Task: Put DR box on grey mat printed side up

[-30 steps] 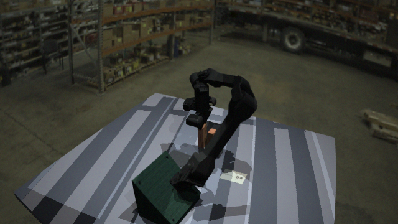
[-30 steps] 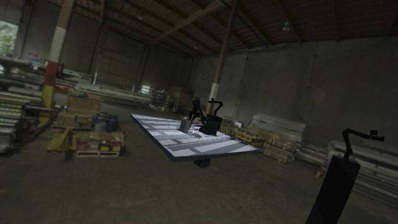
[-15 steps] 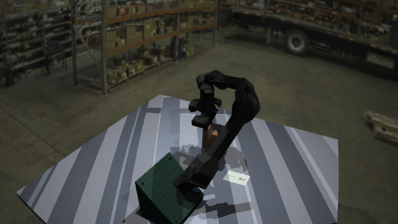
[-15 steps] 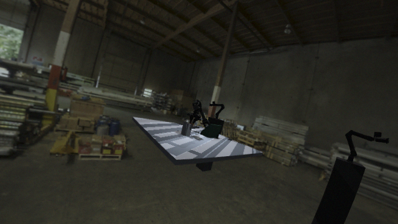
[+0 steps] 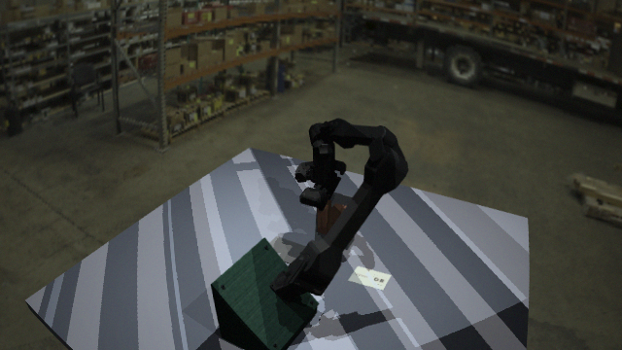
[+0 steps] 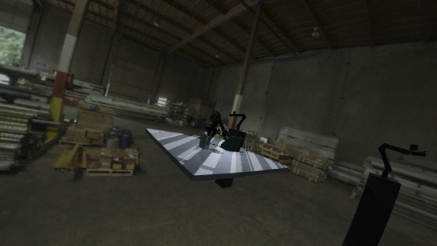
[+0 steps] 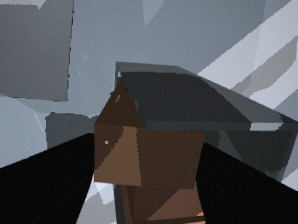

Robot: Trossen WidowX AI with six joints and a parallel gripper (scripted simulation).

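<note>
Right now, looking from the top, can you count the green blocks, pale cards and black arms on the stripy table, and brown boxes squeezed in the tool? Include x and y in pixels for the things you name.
Green block (image 5: pixel 253 292) (image 6: pixel 233 143): 1
Pale card (image 5: pixel 370 278): 1
Black arm (image 5: pixel 395 162) (image 6: pixel 215 117): 1
Brown box (image 5: pixel 322 220) (image 7: pixel 150 155) in the tool (image 5: pixel 325 198) (image 6: pixel 212 131) (image 7: pixel 147 148): 1
Total: 4
</note>
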